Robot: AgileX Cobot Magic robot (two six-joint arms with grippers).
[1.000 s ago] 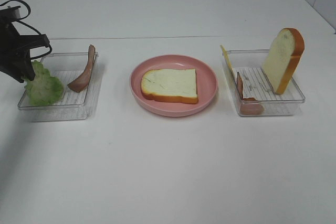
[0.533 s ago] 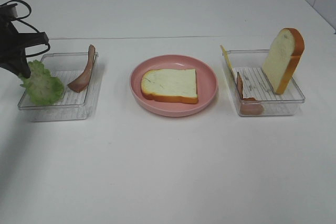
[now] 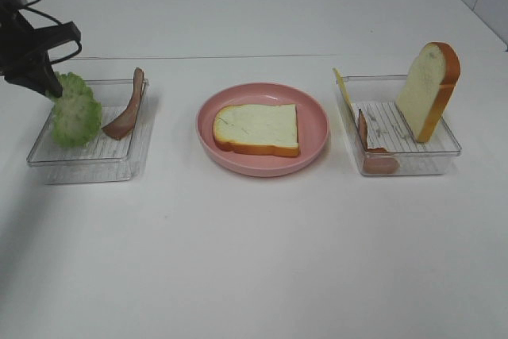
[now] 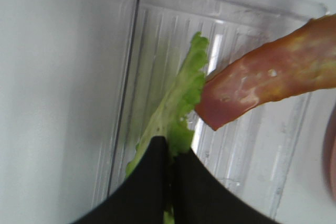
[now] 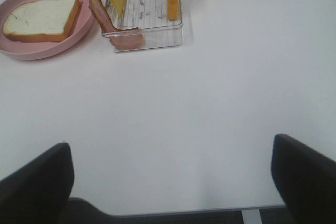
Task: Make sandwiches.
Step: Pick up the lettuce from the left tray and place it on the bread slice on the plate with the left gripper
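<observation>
Left wrist view, black left gripper (image 4: 170, 155) pinching ruffled green lettuce leaf (image 4: 184, 93) above clear plastic tray (image 4: 157, 51), beside reddish-brown bacon strip (image 4: 262, 82), only the right wrist view shows right gripper (image 5: 170, 148), spread wide, left arm (image 3: 20, 45) angled down over tray's far-left corner.

The left gripper (image 4: 170, 157) has its two black jaws pressed together on the edge of a ruffled green lettuce leaf (image 4: 181, 98). The leaf is seen edge-on, with a clear ribbed tray (image 4: 152, 51) behind it. A reddish-brown bacon strip (image 4: 262, 80) reaches across the same tray, its rounded end just beside the leaf; whether they touch is unclear. Outside the tray's rim lies the white surface (image 4: 52, 77).
</observation>
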